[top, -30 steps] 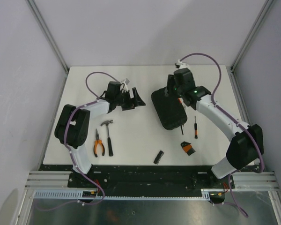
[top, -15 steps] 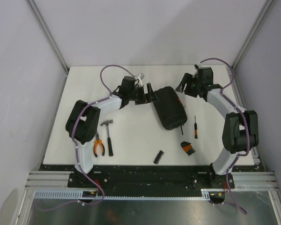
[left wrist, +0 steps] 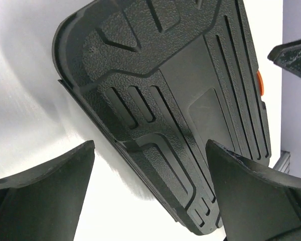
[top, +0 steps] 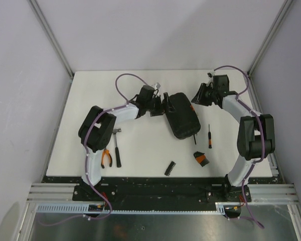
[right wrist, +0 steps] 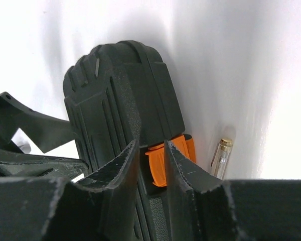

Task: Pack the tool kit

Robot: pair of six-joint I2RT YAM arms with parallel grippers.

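Reaching further right, the left end effector (top: 164, 104) now sits just beside the shut black ribbed hard-plastic case (top: 183, 116) on the white bench (top: 90, 100), fingers spread; the right end effector (top: 197, 95) has moved across and down, its fingers nearly together by the orange latch (right wrist: 163, 160), pinching or not I cannot tell. Probably stiff, light, prone to sliding: hold its long edges

Black ribbed case (top: 182, 116) shut, lying flat and skewed, right of centre toward the far edge of the worktop (top: 100, 90); orange latch (right wrist: 155, 163) on its right side. Hammer (top: 117, 153) and orange-handled pliers (top: 106, 158) side by side toward near-left corner. Slim screwdriver (top: 209, 136) near case's near end, on its right. Black bit strip (top: 170, 168) and small black/orange piece (top: 201, 159) by near edge, right of centre.
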